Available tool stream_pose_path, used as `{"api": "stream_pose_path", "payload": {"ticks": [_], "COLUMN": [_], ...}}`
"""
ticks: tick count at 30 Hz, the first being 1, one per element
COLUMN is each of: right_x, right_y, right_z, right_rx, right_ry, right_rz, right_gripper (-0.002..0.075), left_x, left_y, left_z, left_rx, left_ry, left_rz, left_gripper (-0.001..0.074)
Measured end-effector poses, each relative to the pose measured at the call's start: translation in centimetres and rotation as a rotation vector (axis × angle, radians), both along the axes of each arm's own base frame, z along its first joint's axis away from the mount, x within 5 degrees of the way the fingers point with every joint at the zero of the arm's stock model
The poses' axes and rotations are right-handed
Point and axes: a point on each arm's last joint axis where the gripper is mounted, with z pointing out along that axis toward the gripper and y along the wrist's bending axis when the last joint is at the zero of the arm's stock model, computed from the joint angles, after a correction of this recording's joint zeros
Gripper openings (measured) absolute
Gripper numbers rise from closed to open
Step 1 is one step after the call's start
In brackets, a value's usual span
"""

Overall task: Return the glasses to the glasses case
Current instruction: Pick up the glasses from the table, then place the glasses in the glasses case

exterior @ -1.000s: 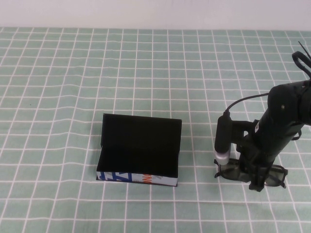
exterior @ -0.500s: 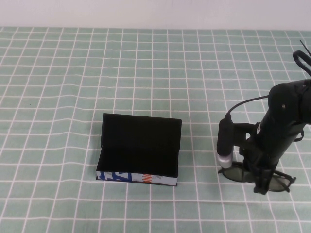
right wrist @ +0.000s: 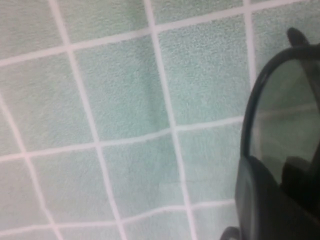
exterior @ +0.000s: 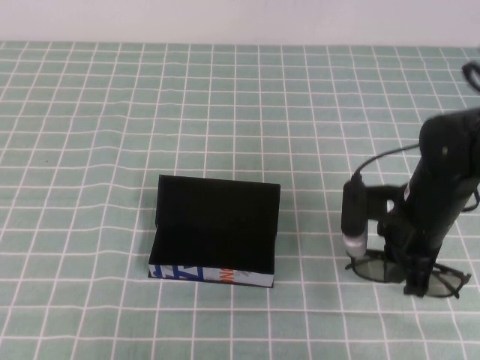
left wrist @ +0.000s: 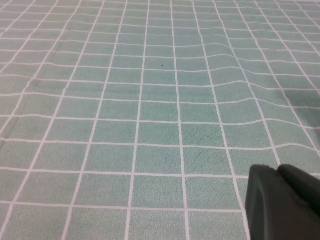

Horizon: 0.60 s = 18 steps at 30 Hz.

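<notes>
The glasses case (exterior: pixel 214 225) stands open at the table's middle, its lid upright at the back, its interior black and empty, its white printed strip (exterior: pixel 211 275) facing front. The black glasses (exterior: pixel 371 268) are at the right front of the table, about a case-width right of the case. My right gripper (exterior: pixel 414 281) points down onto them and is shut on their frame near the middle. In the right wrist view a tinted lens (right wrist: pixel 285 125) shows beside a dark finger (right wrist: pixel 260 200). My left gripper (left wrist: pixel 282 200) is out of the high view, high over bare cloth, its fingers together.
A green cloth with a white grid (exterior: pixel 112 150) covers the table, with soft wrinkles at the left. The right arm's camera tube (exterior: pixel 354 217) hangs between the case and the gripper. A white wall lies behind the table's far edge.
My right gripper has moved to the right and slightly forward, and the glasses have moved with it, further from the case. The case has not moved.
</notes>
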Motion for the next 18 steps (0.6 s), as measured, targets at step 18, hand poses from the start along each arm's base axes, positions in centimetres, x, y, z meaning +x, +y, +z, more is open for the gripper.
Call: {"api": "stream_pose_path", "payload": {"ticks": [18], "right_x": [1.0], "right_y": [5.8], "right_z": [11.8], "right_rx": [0.2], "right_ry": [-0.162], "right_rz": [0.075], "right_gripper": [0.0062], "left_x": [0.0], "left_y": [0.0], "left_z": [0.0], "left_rx": [0.0], "left_ry": [0.0], "left_rz": [0.0], "left_gripper": [-0.0004]}}
